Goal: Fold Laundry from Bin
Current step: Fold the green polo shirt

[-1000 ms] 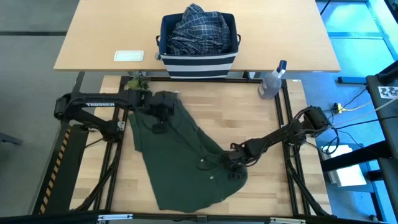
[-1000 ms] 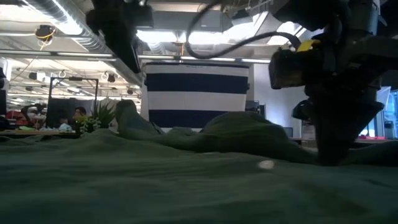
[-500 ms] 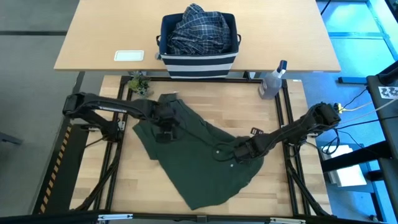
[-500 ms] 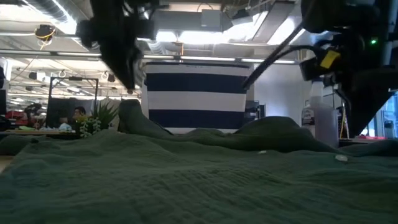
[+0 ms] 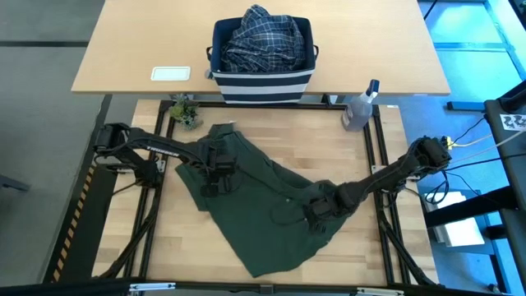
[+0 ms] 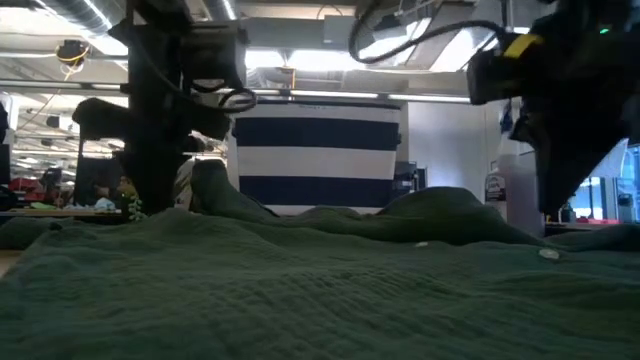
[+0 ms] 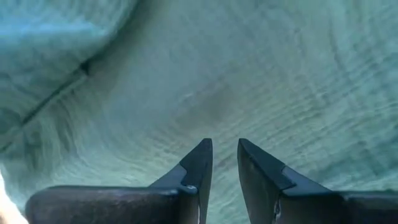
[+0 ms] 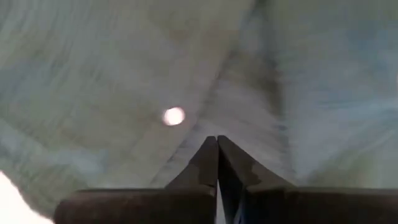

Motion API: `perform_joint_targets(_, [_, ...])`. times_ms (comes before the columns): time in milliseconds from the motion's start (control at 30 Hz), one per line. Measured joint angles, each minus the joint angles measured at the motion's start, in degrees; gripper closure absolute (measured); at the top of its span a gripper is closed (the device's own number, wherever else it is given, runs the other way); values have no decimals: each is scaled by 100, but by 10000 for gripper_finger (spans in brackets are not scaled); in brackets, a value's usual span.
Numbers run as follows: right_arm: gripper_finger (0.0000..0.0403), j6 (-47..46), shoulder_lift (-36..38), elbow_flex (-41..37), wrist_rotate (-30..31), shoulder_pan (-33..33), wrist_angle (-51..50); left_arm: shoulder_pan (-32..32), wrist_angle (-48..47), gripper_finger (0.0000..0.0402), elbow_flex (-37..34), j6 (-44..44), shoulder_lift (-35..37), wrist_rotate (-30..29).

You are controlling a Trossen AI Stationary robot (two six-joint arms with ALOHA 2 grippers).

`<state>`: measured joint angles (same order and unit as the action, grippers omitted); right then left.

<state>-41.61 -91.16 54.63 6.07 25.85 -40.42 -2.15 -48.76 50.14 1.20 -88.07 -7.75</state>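
This was a robotics lab or test hall set inside a large open-plan workspace, not a home. The low view looked past the striped bin (image 6: 318, 150) into a wide room with exposed ceiling ducts (image 6: 90, 25), strip lights and rows of desks where people sat far off (image 6: 128, 181). From above, the wooden counter (image 5: 329, 156) stood in a black metal frame with two dark arms mounted at its sides, cables trailed over the floor at the right (image 5: 460, 140), and a printed marker tag (image 5: 515, 120) lay on nearby equipment.
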Motion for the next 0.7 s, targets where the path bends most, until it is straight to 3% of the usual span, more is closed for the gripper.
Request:
perform_joint_targets(333, [403, -785, -503, -1, -377, 342, -821, -4, 206, 330, -305, 668, 2, 342])
perform_joint_targets(700, [402, -1072, -629, -2, -59, -117, -2035, 405, 729, 330, -316, 1046, 2, 1452])
